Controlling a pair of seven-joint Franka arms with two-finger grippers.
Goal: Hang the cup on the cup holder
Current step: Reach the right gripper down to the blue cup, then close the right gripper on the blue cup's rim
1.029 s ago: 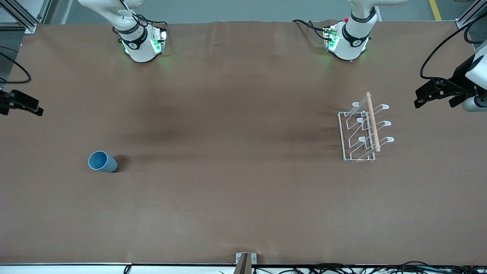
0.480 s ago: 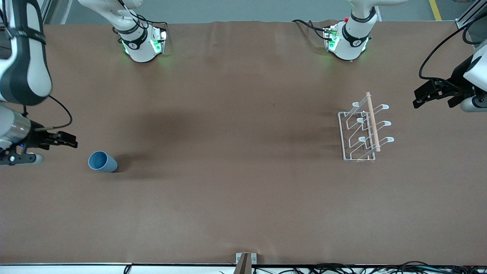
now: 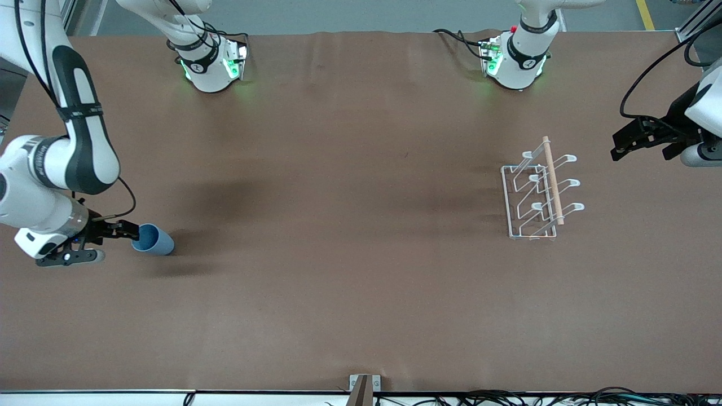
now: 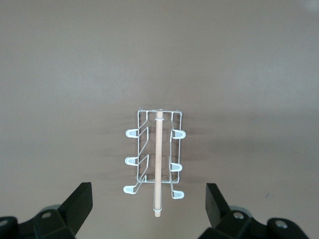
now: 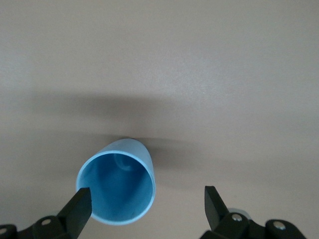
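The light-blue cup (image 3: 153,240) lies on its side on the brown table near the right arm's end, its mouth facing my right gripper (image 3: 128,230). In the right wrist view the cup (image 5: 117,186) sits just ahead of my open right gripper (image 5: 147,205), off-centre toward one finger (image 5: 79,205), with nothing held. The white wire cup holder (image 3: 538,193) with its wooden rod stands near the left arm's end. My left gripper (image 3: 621,148) hovers open and empty beside the holder, which shows ahead of my left gripper (image 4: 149,205) in the left wrist view (image 4: 155,149).
Both arm bases (image 3: 211,65) (image 3: 516,59) stand along the table edge farthest from the front camera. A small metal bracket (image 3: 364,385) and cables (image 3: 536,397) lie at the nearest edge.
My right arm has swung in from the table's end and come down to the cup's mouth. My left gripper has barely shifted. The cup and holder have not moved.
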